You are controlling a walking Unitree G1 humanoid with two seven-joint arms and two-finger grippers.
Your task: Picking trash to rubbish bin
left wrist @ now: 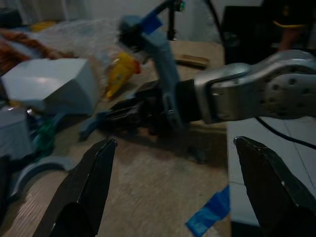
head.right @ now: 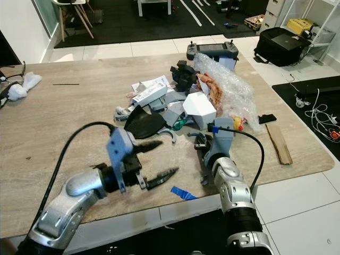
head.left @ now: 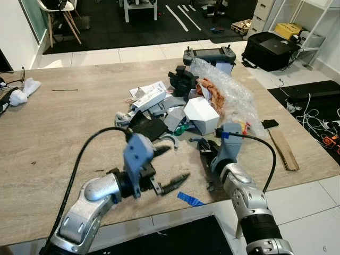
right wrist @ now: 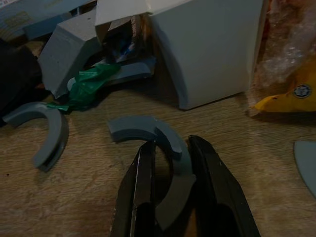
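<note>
Right claw [right wrist: 173, 197] clamps a curved grey plastic piece [right wrist: 163, 148] on the wooden bench [head.left: 58, 133] beside a white box [right wrist: 207, 49]; left claw [head.left: 170, 167] hovers, fingers apart.

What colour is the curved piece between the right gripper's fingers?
Grey-blue; the curved piece shows best in the right wrist view.

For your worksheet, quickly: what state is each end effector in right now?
Left end effector: open, holding nothing.
Right end effector: closed on a curved grey plastic piece.
</note>
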